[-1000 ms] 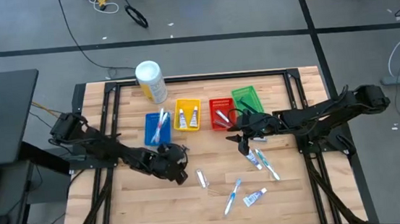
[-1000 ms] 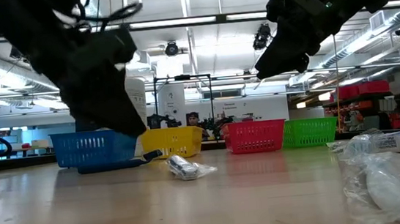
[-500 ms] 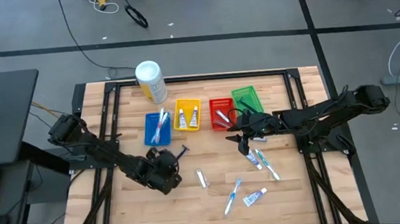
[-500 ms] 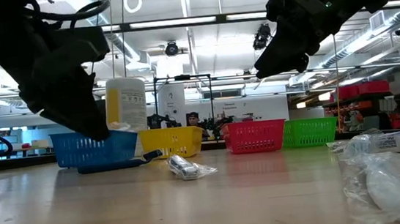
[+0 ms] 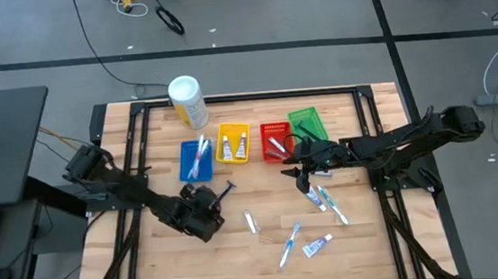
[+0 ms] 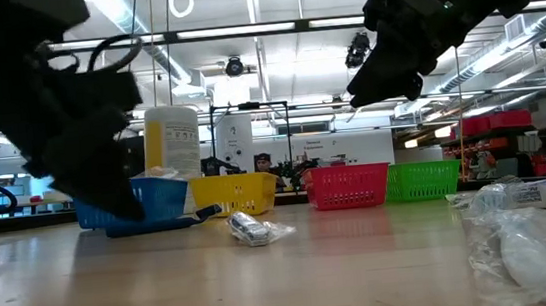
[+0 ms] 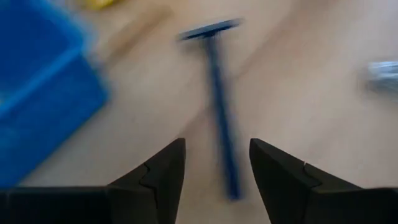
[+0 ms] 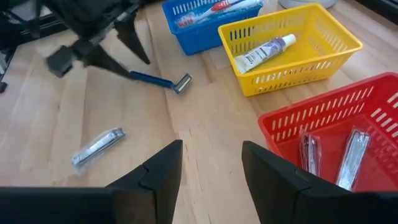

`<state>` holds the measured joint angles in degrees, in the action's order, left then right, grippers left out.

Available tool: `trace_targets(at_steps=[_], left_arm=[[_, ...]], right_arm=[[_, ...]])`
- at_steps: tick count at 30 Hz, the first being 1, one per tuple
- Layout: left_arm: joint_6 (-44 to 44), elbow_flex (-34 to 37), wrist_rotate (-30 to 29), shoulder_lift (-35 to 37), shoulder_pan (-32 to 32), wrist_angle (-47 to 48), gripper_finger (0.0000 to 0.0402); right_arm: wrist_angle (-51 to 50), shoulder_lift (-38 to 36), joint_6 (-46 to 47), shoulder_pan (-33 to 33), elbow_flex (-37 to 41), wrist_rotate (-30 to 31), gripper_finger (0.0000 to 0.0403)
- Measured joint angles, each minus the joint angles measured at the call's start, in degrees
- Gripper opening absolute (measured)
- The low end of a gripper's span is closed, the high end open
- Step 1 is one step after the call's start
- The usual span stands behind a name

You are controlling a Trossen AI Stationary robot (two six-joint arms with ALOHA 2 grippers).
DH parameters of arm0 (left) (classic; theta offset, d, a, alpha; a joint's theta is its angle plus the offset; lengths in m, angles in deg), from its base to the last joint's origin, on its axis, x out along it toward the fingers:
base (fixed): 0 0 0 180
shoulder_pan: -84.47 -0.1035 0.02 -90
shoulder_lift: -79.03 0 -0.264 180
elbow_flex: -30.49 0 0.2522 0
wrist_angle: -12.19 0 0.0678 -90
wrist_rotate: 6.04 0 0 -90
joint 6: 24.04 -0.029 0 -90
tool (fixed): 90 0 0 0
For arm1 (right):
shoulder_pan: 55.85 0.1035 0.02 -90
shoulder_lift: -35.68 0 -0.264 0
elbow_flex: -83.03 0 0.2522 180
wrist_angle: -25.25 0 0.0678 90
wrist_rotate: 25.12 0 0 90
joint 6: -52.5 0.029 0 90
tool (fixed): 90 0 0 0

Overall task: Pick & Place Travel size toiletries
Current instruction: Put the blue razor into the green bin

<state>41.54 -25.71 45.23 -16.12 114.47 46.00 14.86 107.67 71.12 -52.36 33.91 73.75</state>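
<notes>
A dark blue razor (image 7: 219, 93) lies flat on the wooden table (image 5: 269, 264), just in front of the blue basket (image 5: 196, 159). My left gripper (image 7: 217, 162) is open and slants down over the free end of the razor's handle. One finger stands on either side of it, with a gap to each. The right wrist view shows the razor (image 8: 155, 79) and the left gripper (image 8: 118, 50) from the far side. My right gripper (image 5: 299, 173) hangs open above the table, in front of the red basket (image 5: 276, 142), with nothing between its fingers. Loose toothbrushes and tubes (image 5: 327, 200) lie below it.
Blue, yellow (image 5: 234, 143), red and green (image 5: 306, 124) baskets stand in a row at the back, with a white-and-yellow canister (image 5: 187, 101) behind them. A wrapped silver item (image 5: 250, 221) lies mid-table. A toothbrush (image 5: 290, 242) and a tube (image 5: 317, 245) lie nearer the front edge.
My left gripper has moved toward the table's left edge and a little down, and its wrist has turned so that its fingers now point along the razor's handle. The razor has stayed where it lay. My right arm has kept still.
</notes>
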Motion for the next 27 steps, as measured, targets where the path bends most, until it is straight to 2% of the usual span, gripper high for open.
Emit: trace_targets(at_steps=[13, 17, 24, 27], left_arm=[[1.3, 0.3, 0.0, -4.0, -0.1, -2.0, 0.0174], [1.2, 0.3, 2.3, -4.0, -0.3, -2.5, 0.0139], [-1.5, 0.5, 2.4, -4.1, -0.5, -5.6, 0.0050], [-1.5, 0.5, 1.5, -4.2, -0.5, -7.5, 0.0036]], right_arm=[[1.0, 2.4, 0.0, 0.0, 0.0, 0.0, 0.0177], [1.1, 2.4, 0.0, 0.0, 0.0, 0.0, 0.0177], [1.6, 2.4, 0.0, 0.0, 0.0, 0.0, 0.0177], [1.6, 2.4, 0.0, 0.0, 0.0, 0.0, 0.0177]])
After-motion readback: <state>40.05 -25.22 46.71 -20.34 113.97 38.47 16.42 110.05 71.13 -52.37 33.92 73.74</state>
